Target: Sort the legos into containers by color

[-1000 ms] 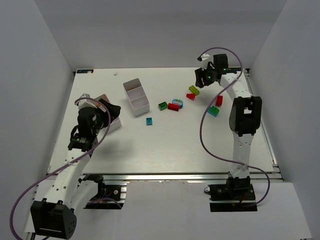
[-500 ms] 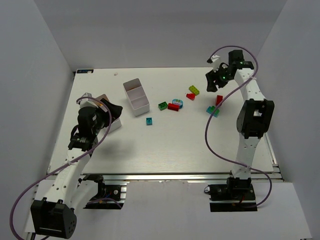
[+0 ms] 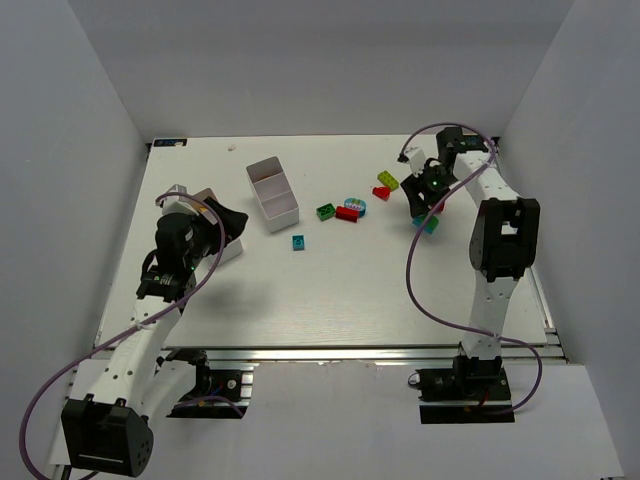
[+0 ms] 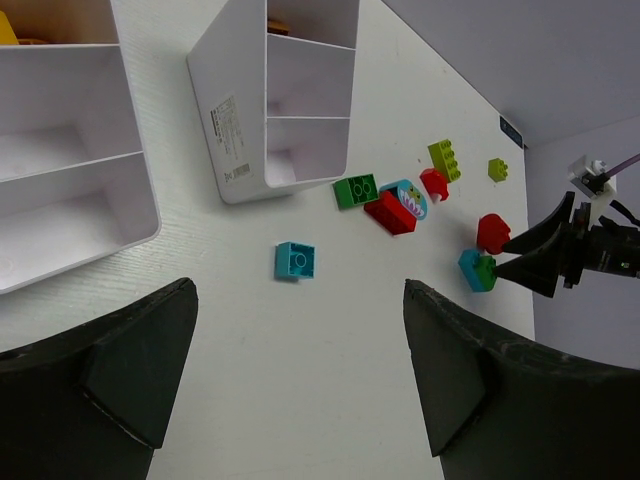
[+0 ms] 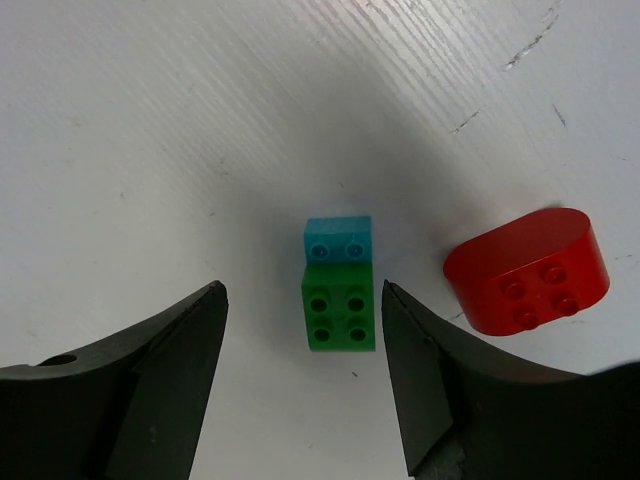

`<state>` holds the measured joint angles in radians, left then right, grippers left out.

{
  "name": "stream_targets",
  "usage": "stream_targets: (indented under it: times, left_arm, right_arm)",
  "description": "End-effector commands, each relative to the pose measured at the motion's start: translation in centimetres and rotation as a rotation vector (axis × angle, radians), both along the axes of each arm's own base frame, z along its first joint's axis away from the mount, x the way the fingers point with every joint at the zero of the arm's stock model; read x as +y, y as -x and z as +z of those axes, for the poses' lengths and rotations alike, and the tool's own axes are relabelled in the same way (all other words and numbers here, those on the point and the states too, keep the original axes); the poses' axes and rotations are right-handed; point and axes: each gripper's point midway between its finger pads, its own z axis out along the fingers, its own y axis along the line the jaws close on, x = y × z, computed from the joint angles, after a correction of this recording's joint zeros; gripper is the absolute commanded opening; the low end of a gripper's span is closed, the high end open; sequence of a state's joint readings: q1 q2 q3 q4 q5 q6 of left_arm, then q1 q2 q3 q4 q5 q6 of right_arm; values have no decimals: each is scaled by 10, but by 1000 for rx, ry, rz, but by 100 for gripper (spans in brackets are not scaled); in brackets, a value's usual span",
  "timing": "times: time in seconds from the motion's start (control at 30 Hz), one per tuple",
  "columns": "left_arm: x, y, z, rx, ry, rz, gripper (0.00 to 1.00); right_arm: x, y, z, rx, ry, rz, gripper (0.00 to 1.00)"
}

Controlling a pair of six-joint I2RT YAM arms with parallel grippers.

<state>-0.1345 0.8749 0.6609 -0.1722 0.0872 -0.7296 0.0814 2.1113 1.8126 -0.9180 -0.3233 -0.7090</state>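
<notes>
My right gripper (image 3: 426, 197) is open, pointing down over a green brick stacked on a teal one (image 3: 429, 223). In the right wrist view the green brick (image 5: 339, 317) and teal brick (image 5: 338, 240) lie between the open fingers of this gripper (image 5: 303, 300), not touched. A rounded red brick (image 5: 527, 270) lies just to the right. My left gripper (image 3: 228, 222) is open and empty (image 4: 297, 300) over the table beside the left white bin (image 3: 232, 250). A teal brick (image 4: 294, 260) lies ahead of it. The second bin (image 3: 272, 193) stands mid-table.
A green brick (image 3: 326, 211), red brick (image 3: 347, 213), round multicoloured piece (image 3: 355, 205), small red brick (image 3: 381, 192) and lime brick (image 3: 388, 180) lie in a loose row. A yellow piece (image 4: 8, 27) sits in the left bin. White walls enclose the table.
My right gripper swung from over the lime brick at the back out to the right, then came down over the green-on-teal stack. The left arm has not moved.
</notes>
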Motion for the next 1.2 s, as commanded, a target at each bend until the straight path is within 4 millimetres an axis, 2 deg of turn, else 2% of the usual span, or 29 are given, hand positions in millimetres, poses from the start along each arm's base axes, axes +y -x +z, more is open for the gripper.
stream_targets:
  times: [0.0,0.2,0.37,0.6,0.8,1.0,1.17]
  left_arm:
    - [-1,0,8,-26,-11,-16,93]
    - [0,5,6,-24,-3,-10,93]
    - [1,7,4,-22,7,-3,93]
    - [0,7,4,-24,12,-1,93]
    - [-1,6,3,-20,17,-8,93]
    - [-1,5,4,-21,18,-4,94]
    - [-2,4,5,-23,22,-8,93]
  right_arm:
    - [-6,-11,16,-89,47,-21,68]
    - [-8,-14,15,-107,58,-22,70]
    - [-19,-6,0,-84,120,-4,70]
    - [-18,6,-10,-37,120,27,69]
    - [-21,7,-15,-35,136,37,68]
    - [-25,9,-20,-30,161,50,62]
    - [-25,7,-20,-45,160,52,60]
